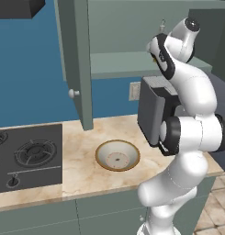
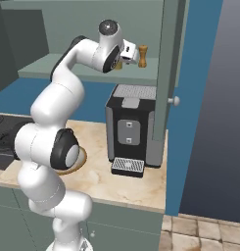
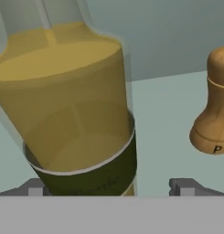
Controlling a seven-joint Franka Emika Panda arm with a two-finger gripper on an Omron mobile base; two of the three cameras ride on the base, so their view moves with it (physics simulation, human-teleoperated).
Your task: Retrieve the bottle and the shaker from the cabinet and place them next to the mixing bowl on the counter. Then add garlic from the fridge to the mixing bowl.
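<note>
A: From the left base view we saw the mixing bowl (image 1: 117, 155) near the worktop's (image 1: 81, 174) front edge.

B: The right base view showed the shaker (image 2: 142, 56) on the cabinet shelf (image 2: 82, 72).

A: In the hand view, the gripper (image 3: 111, 187) stood wide, unclosed, the bottle (image 3: 70, 105) between its fingertips.

We see a clear glossy bottle (image 3: 72, 114), a smooth wooden shaker (image 3: 216, 105), and a polished marble-look bench (image 1: 81, 170).
</note>
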